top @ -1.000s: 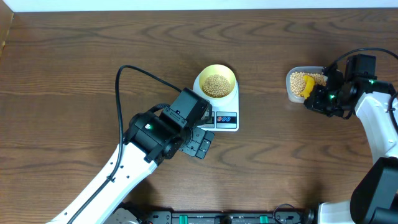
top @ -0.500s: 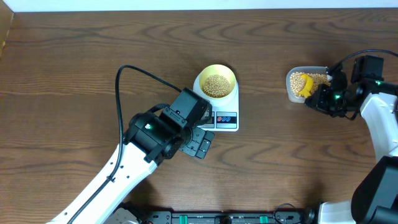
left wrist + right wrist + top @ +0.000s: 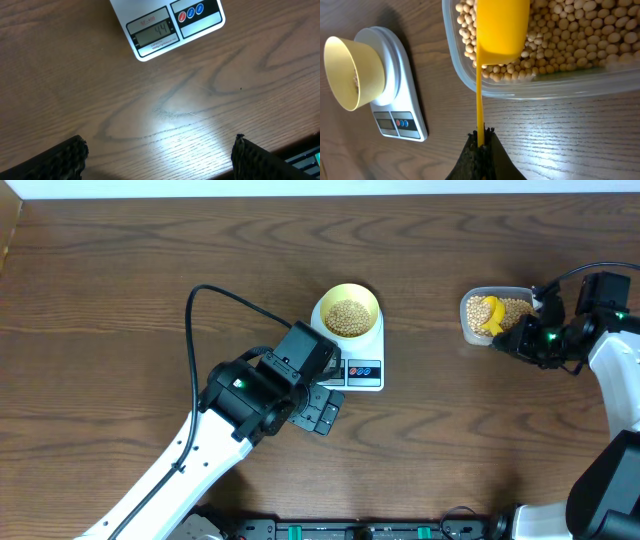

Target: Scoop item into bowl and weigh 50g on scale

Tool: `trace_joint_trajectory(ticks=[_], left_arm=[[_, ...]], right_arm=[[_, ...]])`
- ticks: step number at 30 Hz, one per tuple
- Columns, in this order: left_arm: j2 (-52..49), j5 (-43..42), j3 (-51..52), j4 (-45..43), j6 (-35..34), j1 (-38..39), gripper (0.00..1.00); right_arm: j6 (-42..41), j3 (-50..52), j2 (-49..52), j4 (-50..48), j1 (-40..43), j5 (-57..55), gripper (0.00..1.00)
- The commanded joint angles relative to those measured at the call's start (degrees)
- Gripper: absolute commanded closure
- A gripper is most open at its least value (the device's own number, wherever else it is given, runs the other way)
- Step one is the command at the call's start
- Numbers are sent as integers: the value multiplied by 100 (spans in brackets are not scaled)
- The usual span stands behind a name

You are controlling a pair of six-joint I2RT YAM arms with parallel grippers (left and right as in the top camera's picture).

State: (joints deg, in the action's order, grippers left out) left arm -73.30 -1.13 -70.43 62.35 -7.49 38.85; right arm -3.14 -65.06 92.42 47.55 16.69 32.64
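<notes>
The pale yellow bowl (image 3: pixel 348 312) holds tan beans and sits on the white scale (image 3: pixel 362 372); both also show in the right wrist view, the bowl (image 3: pixel 350 72) on the scale (image 3: pixel 400 95). The display (image 3: pixel 154 34) reads 44. My left gripper (image 3: pixel 159 155) is open and empty over bare wood just in front of the scale. My right gripper (image 3: pixel 481 137) is shut on the thin handle of the yellow scoop (image 3: pixel 501 27), whose cup lies in the beans (image 3: pixel 570 40) inside the clear tub (image 3: pixel 492 314).
The clear tub's rim (image 3: pixel 540 90) lies right ahead of my right gripper. A black cable (image 3: pixel 225 295) loops over the table left of the scale. The table's front edge shows at the lower right of the left wrist view (image 3: pixel 305 150).
My right gripper has turned a little but hardly moved, and the scoop is about where it was inside the tub. The left arm, bowl and scale have not moved.
</notes>
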Motion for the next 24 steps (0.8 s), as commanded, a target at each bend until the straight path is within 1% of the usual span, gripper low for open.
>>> trace_joint_trajectory(ticks=[1, 14, 24], left_arm=[[22, 72, -138, -2, 31, 13, 6], [22, 72, -138, -2, 31, 13, 6], [22, 72, -138, -2, 31, 13, 6]], right_arm=[[133, 37, 39, 17, 131, 203, 99], [308, 37, 39, 243, 623, 208, 99], [413, 35, 39, 282, 654, 699, 99]])
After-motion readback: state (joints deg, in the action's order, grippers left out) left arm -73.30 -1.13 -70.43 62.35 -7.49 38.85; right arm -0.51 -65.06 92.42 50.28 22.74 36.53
